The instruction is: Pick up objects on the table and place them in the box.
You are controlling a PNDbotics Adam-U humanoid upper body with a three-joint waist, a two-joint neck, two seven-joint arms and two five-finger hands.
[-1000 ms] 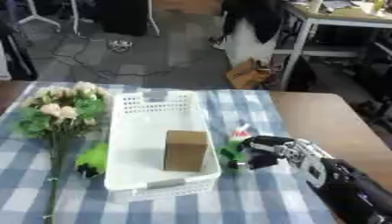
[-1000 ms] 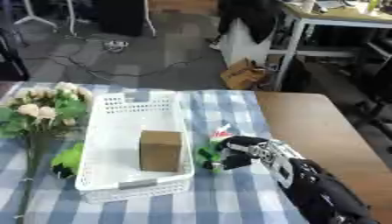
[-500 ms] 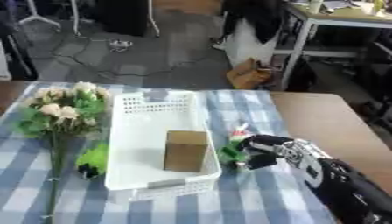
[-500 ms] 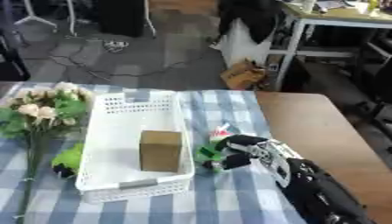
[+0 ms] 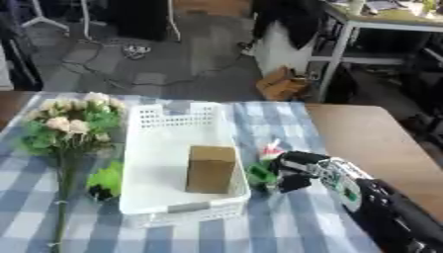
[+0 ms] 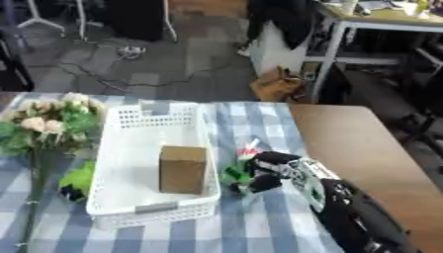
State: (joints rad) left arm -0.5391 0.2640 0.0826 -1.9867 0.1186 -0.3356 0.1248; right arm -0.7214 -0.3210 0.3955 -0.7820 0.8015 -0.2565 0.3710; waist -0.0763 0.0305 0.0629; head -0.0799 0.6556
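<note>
Grasping stage, item entered as follows. Right hand (image 5: 304,169): black with silver parts, fingers just starting to close on a small green-leaved sprig with a pink-and-white tip (image 5: 264,165), which lies on the counter (image 5: 286,222) just beside the right wall of the box. The sprig is not yet lifted clear. Box (image 5: 164,123): white perforated plastic basket, rectangular, holding one upright brown cardboard carton (image 5: 210,168). Counter cover: blue-and-white checked cloth, soft. Outside the box, left: a bouquet of pale artificial roses (image 5: 67,123) on long stems; a bright green object (image 5: 107,180) touching the box wall. Next move judged: a lift over the rim, then release inside. Left hand not shown.
</note>
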